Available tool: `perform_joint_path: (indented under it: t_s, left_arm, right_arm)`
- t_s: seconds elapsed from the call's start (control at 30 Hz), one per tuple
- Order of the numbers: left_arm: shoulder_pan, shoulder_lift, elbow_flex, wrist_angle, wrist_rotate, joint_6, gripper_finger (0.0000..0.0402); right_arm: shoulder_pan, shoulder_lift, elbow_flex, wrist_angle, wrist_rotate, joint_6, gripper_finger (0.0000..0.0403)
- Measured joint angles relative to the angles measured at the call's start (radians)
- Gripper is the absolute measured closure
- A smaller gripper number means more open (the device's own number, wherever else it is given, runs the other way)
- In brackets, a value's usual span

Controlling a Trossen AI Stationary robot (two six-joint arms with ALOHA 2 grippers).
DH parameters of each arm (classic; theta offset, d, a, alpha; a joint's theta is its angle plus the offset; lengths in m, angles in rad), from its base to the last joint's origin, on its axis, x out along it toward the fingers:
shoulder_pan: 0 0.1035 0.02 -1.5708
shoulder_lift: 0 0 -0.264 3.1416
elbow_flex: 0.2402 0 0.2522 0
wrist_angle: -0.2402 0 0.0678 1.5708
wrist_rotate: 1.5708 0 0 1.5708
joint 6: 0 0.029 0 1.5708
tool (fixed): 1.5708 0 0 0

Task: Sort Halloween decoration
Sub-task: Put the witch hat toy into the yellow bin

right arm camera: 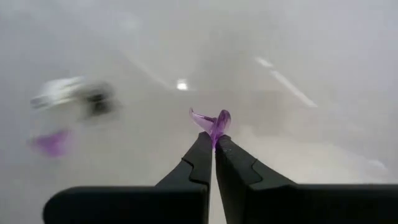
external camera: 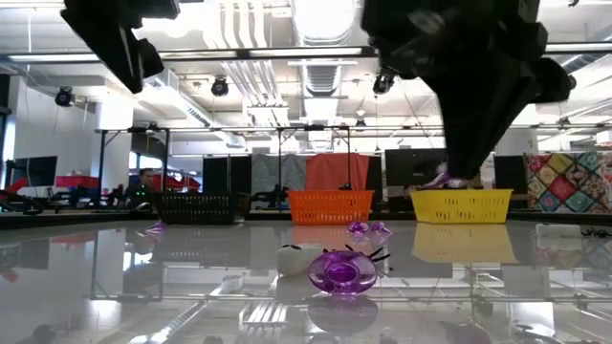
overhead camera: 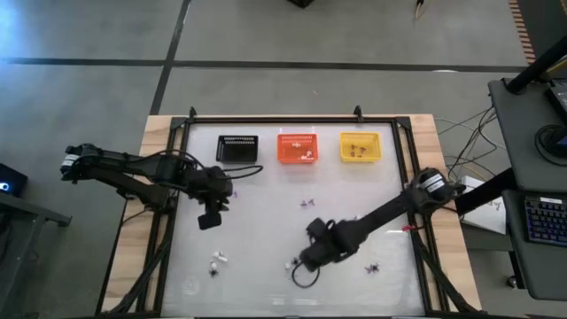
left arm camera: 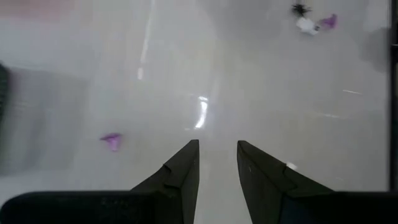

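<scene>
Now the right pincer (right arm camera: 213, 146), closed on a purple trinket (right arm camera: 214, 124) at its very tips, should lift gently and carry it steadily toward the yellow basket (overhead camera: 297, 146), while the left pincer (left arm camera: 217, 163) hovers half-open near the black basket (overhead camera: 236, 148).

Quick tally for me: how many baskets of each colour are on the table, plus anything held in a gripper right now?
Black basket: 1
Orange basket: 1
Yellow basket: 1
Purple trinket, pinched in the right gripper: 1
Total: 4
</scene>
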State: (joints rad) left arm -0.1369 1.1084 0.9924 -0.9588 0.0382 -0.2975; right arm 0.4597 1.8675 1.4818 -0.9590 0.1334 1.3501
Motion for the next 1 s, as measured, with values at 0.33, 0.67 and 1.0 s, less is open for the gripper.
perform_joint_path:
  t_s: [0.33,0.67,1.0]
  left_arm:
    - [0.000,0.000,0.000,-0.002,-0.057,0.010,0.0311]
    - [0.001,0.000,0.000,-0.024,-0.113,0.027,0.0311]
    - [0.008,0.012,0.000,-0.023,-0.233,0.019,0.0311]
  right_arm:
    - [-0.144,-0.087,-0.021,-0.316,0.028,-0.117,0.0394]
    - [-0.387,-0.211,-0.190,-0.327,0.045,-0.303,0.0394]
    - [-0.651,-0.439,-0.371,-0.287,0.090,-0.448,0.0394]
